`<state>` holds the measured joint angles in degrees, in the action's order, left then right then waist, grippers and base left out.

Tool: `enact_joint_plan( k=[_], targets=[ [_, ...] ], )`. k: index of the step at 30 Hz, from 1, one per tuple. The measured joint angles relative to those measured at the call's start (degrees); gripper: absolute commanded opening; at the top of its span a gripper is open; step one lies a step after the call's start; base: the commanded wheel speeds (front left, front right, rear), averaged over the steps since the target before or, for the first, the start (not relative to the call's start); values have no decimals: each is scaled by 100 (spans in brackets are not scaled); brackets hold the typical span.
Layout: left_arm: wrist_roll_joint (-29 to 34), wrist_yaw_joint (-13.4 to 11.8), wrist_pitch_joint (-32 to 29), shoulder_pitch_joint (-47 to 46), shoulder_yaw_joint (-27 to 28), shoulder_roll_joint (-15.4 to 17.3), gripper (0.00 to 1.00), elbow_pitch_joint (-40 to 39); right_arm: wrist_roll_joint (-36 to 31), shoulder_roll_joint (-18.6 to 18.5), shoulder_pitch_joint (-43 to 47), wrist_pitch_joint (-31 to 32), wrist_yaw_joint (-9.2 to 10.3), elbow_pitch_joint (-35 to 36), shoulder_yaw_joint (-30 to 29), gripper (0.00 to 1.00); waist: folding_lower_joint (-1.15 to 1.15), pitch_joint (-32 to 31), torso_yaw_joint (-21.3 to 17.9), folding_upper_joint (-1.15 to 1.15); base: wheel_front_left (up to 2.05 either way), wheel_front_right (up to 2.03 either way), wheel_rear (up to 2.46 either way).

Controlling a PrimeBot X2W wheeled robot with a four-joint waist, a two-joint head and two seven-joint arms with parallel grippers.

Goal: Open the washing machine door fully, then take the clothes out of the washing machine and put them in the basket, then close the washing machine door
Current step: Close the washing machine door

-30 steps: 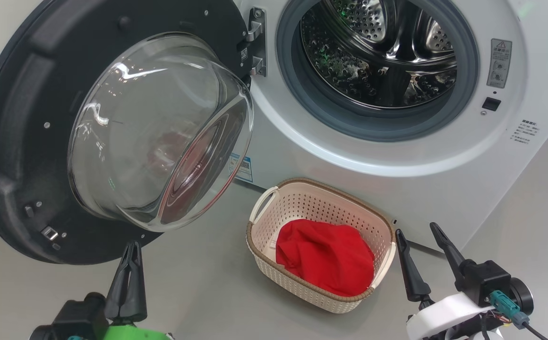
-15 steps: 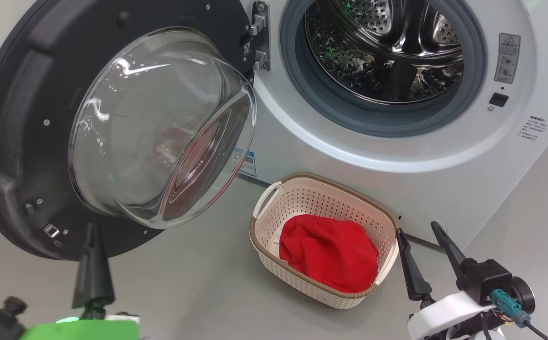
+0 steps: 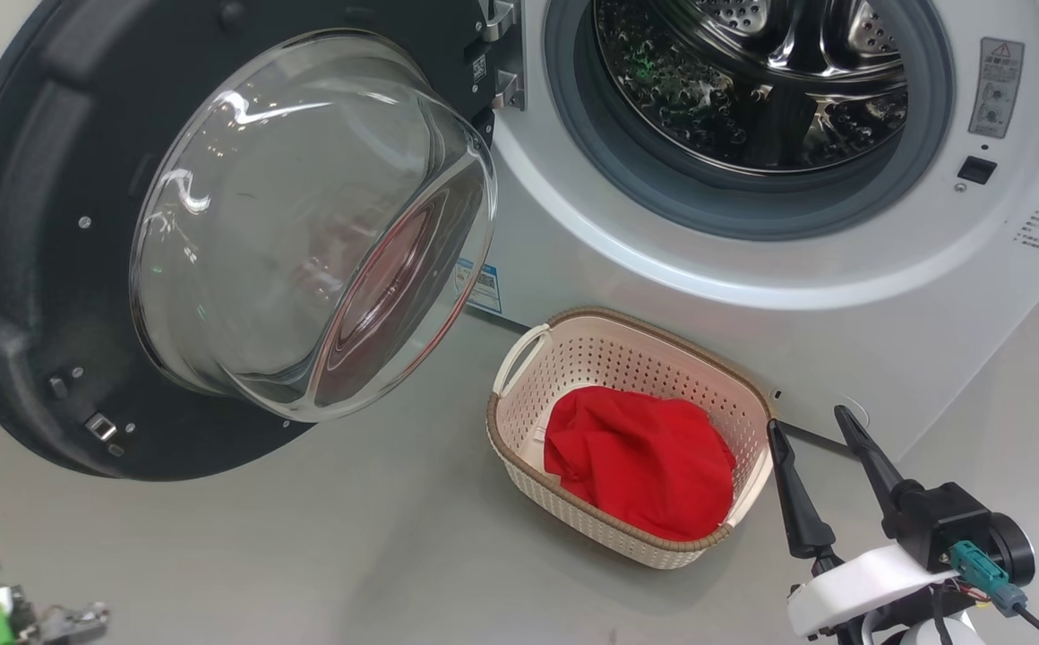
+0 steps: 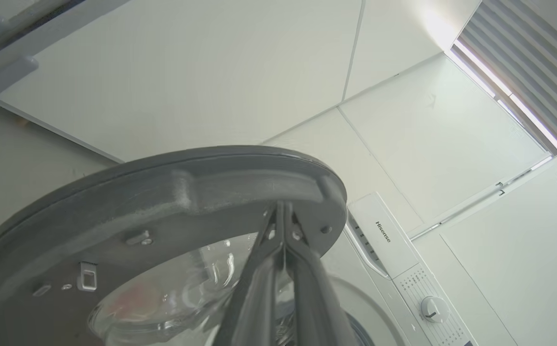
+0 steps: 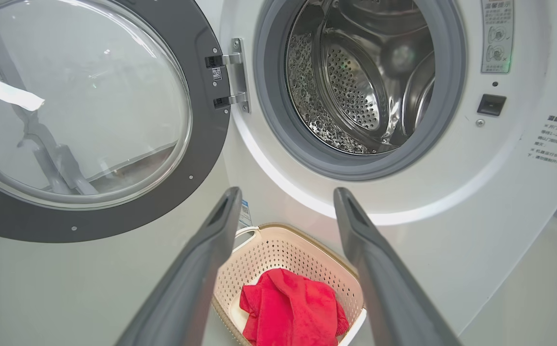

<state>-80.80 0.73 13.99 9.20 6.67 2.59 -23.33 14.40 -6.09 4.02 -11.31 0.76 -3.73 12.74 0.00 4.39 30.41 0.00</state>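
The washer (image 3: pixel 752 296) is a white front-loader standing on a grey floor (image 3: pixel 304 537), with its steel drum (image 3: pixel 752 81) exposed and no fabric visible inside. The door (image 3: pixel 27 224) is swung wide open to the left of the washer opening, hinged at that side, with its clear glass bowl bulging outward. The basket (image 3: pixel 627 358) sits on the floor directly in front of the washer, below the opening and close to the front panel. The clothes (image 3: pixel 640 466), a crumpled red bundle, lie inside the basket. The right hand (image 3: pixel 807 419) hangs just right of the basket, in front of the washer; its fingers are spread wide and hold nothing. The left hand (image 4: pixel 281 211) is below the door, left of the washer; its fingers are pressed together, empty, pointing toward the door rim. Contact with the rim cannot be determined.
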Motion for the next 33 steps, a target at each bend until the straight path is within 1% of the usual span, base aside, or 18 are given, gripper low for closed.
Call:
enact_joint_plan(
  k=[4,6,9,12,15,19,24,29,33],
  targets=[
    [-131,118,21,-169,594,-4,0,12,0,-38,-2,41,-1,0,-8,100,0,34,35,0,0,0,0],
    [-347,153,21,-253,866,46,0,63,0,-40,-2,42,-1,4,-10,100,0,40,44,0,0,0,0],
    [-553,152,11,-358,1213,312,0,256,0,-44,-2,49,-1,37,-14,100,0,58,55,0,0,0,0],
    [-782,98,-233,-496,1386,623,0,572,0,-52,-2,96,-1,69,-12,100,0,84,60,0,0,0,0],
    [-1077,-3,-506,-675,1438,880,0,935,-1,-76,-3,100,-1,110,-3,100,0,123,59,0,0,0,0],
    [-1344,-205,-913,-905,1455,1233,0,1471,-1,-129,-9,149,-3,127,-1,100,0,163,45,0,0,0,0],
    [-1652,-378,-1491,-1119,1326,1613,0,1957,-20,-142,-34,220,-12,164,62,100,0,216,-15,0,0,0,0],
    [-1856,-454,-2011,-1275,1181,1890,0,2297,-44,-166,-126,282,-37,214,111,100,0,282,-126,0,0,0,0],
    [-2027,-480,-2353,-1406,1109,2036,0,2547,-47,-187,-149,318,-65,256,109,100,0,353,-214,0,0,0,0]
  ],
)
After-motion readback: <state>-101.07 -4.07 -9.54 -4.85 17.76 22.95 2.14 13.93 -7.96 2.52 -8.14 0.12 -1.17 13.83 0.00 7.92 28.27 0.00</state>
